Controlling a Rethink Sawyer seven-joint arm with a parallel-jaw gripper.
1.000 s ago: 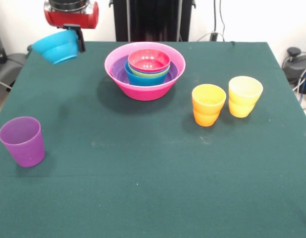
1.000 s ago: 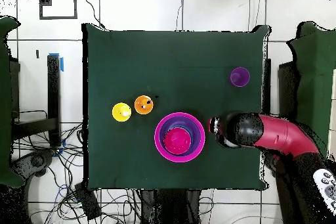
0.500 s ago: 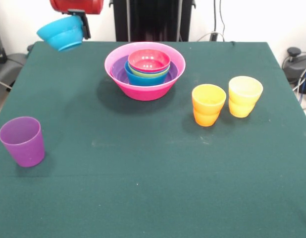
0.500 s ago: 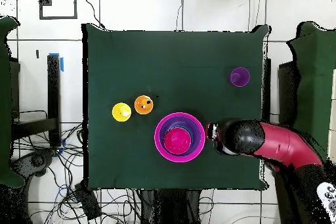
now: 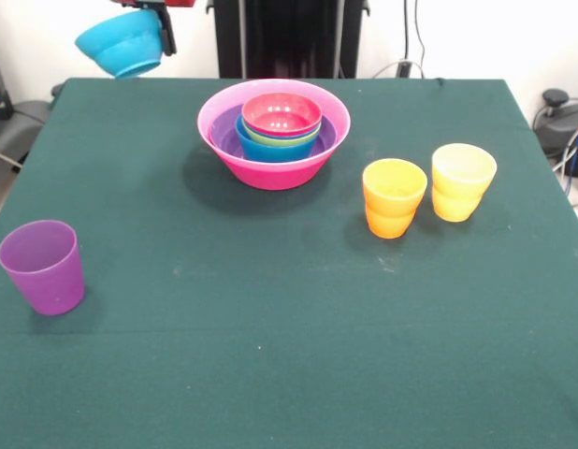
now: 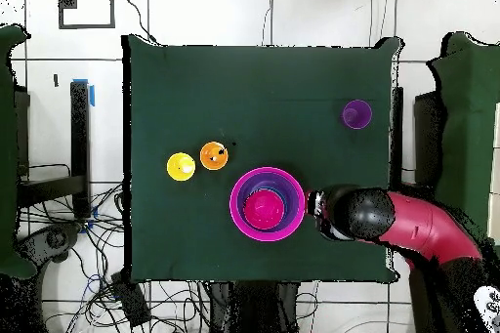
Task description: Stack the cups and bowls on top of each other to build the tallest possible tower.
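The fingers (image 5: 161,28) are closed on the rim of the cyan bowl (image 5: 121,49), which is held tilted in the air above the far left corner of the surface (image 5: 289,327), beside the tower (image 5: 273,131). The tower's base, the hot-pink bowl (image 5: 270,166), stands near the far edge at mid-width, with the purple, blue and green bowls nested inside and the small red-pink bowl (image 5: 281,114) on top. The step in hand is judged to be the carrying of the cyan bowl to the tower; next, it must be brought over the pile, levelled and lowered centrally. The purple cup (image 5: 43,266) stands by the left edge, the orange cup (image 5: 394,197) and yellow cup (image 5: 462,181) towards the right edge, all untouched.
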